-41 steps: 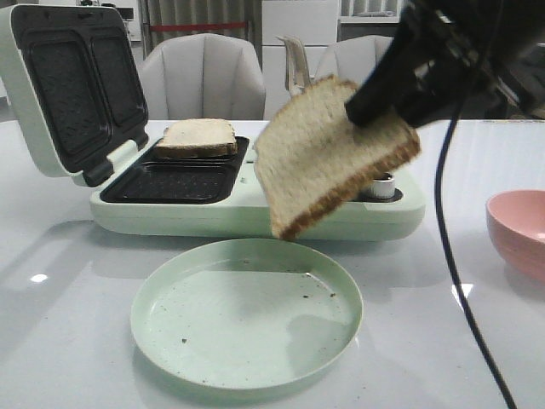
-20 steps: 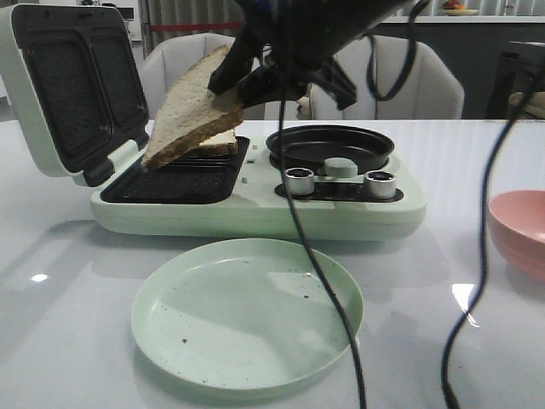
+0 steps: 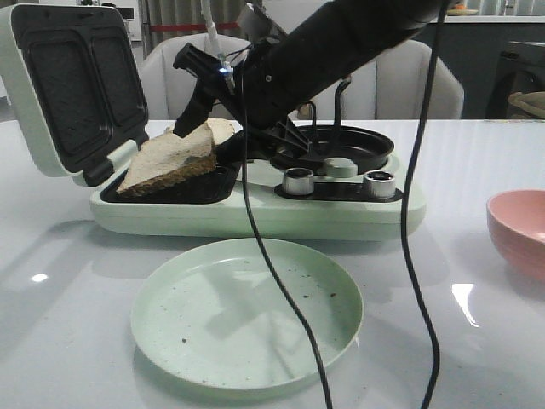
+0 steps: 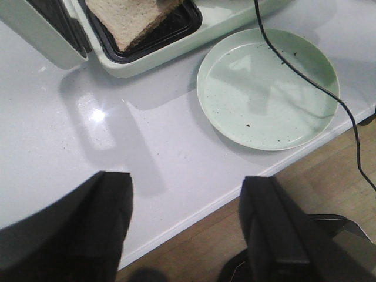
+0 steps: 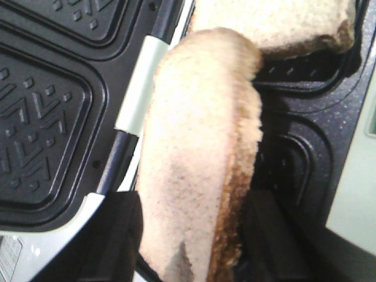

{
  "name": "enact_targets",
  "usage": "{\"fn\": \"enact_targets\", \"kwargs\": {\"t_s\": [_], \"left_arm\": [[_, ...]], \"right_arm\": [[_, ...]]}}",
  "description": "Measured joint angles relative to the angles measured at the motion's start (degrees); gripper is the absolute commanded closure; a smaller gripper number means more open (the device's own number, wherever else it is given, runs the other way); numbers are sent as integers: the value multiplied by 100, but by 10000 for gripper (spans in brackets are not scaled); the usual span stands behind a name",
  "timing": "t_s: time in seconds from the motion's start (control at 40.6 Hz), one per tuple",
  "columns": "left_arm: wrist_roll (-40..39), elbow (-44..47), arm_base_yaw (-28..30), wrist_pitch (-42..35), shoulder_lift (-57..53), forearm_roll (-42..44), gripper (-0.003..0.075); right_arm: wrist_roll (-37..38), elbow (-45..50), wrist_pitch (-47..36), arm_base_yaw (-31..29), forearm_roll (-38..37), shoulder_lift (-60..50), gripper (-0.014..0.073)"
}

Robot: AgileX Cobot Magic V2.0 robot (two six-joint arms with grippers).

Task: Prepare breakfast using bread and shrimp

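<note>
The right gripper (image 3: 220,146) has carried its bread slice (image 3: 168,160) down into the sandwich maker (image 3: 255,213), front tray, tilted, fingers opening around it. Another slice (image 5: 276,20) probably lies behind. Left gripper (image 4: 185,226) fingers apart.

green plate (image 3: 247,319) | sandwich maker (image 3: 255,213), lid open | pink bowl (image 3: 519,230)

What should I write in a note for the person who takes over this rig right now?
Right gripper: opening around a beige bread slice with brown crust, tilted over the near well of the pale green sandwich maker, one end down in it.
Left gripper: open, empty, above the table edge.
Done: second bread slice lies in the far well.
Left: finish releasing the slice flat. No shrimp in view. The round pale green plate is empty.
</note>
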Motion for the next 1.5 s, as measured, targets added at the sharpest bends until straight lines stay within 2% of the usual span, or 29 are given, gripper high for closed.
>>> {"fn": "enact_targets", "kwargs": {"t_s": [0.099,0.222,0.394,0.591,0.862,1.158,1.33,1.503], "left_arm": [[0,8,0,0,0,0,265],[0,8,0,0,0,36,265],[0,8,0,0,0,94,265],[0,8,0,0,0,111,265],[9,8,0,0,0,137,265],[9,8,0,0,0,152,265],[9,8,0,0,0,152,265],[9,8,0,0,0,152,267]], "right_arm": [[-88,-10,127,-29,-230,-93,79],[-151,-10,369,-38,-882,-398,81],[-165,314,650,-41,-1779,-1285,158],[214,1580,1033,-312,-2981,-2816,172],[799,3596,1510,-1159,-4312,-5309,172],[838,4708,2193,-1880,-4763,-7326,172],[838,4873,2297,-1973,-4787,-7829,172],[838,4873,2310,-1973,-4787,-7875,172]]}}
